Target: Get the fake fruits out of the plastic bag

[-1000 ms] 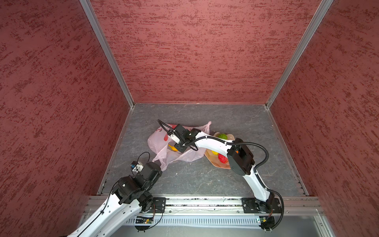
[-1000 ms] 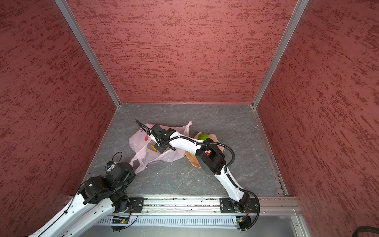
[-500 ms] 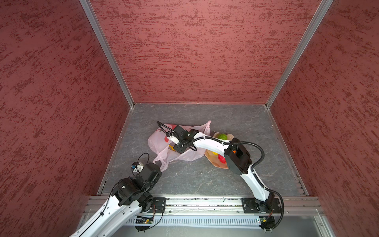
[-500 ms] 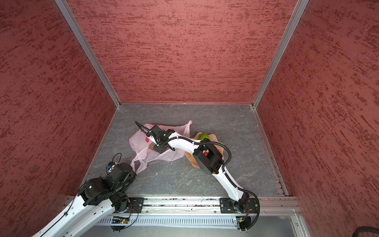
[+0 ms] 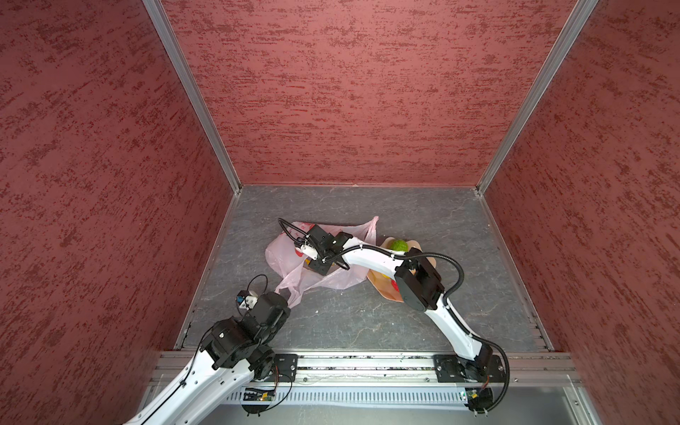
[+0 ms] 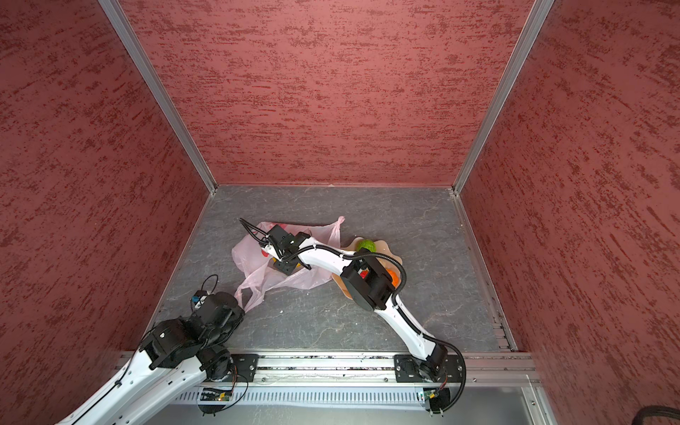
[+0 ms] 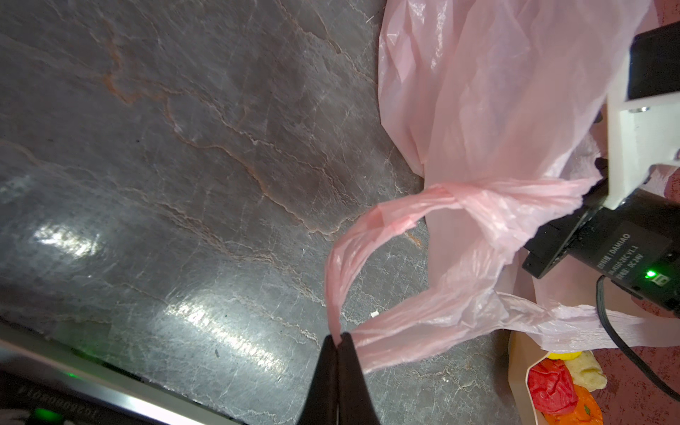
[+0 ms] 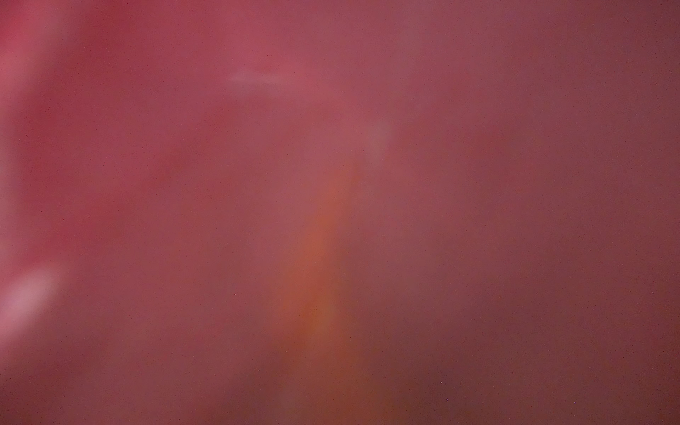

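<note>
Two hands: my left hand [image 7: 336, 340] pinches the bag [image 7: 478, 110] handle; right hand [image 5: 315, 265] inside, grip unclear. Next I grab fruit [image 5: 306, 262].

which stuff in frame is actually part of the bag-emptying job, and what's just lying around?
Job:
- plastic bag
- green ball, red ball, orange ball, beige lumpy piece, all in the dish
- left hand, shut on a bag handle
- right hand, reaching into the bag, tips hidden

Lying about:
- peach dish, only holds the fruits
- white speck near the bag
</note>
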Available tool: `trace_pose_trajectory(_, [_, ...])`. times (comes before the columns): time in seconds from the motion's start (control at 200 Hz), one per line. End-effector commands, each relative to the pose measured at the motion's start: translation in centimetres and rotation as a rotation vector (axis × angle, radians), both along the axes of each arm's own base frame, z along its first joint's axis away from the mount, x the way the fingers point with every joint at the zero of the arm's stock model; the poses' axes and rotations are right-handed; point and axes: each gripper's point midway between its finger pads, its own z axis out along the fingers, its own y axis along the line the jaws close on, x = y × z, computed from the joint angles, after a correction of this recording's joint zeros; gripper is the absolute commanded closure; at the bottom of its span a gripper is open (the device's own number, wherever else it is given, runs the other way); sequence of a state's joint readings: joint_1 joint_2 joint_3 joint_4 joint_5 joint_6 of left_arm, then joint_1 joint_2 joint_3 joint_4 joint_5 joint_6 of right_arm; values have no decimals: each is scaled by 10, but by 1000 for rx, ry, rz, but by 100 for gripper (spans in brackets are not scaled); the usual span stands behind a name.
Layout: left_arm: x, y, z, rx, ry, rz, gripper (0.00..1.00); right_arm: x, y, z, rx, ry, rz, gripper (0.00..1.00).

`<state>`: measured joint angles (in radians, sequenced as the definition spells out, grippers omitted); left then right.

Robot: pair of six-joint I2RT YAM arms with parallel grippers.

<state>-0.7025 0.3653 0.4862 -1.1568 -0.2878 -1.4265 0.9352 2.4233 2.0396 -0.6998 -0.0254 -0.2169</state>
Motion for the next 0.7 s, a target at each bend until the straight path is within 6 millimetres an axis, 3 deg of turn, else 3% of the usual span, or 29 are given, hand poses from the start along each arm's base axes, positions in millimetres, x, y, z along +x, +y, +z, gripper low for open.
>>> trace_pose_trajectory(0.0, [-24, 19, -22, 97, 111, -16, 100, -7, 6, -10, -3, 30, 47, 52])
trace_pose_trajectory(0.321, [-17, 27, -7, 131, 59, 8, 100, -4, 12, -6, 15, 39, 54, 70])
trace_pose_trajectory(0.691, [5, 27, 20, 176, -38, 8, 100, -3, 19, 42, 84, 5, 61, 81])
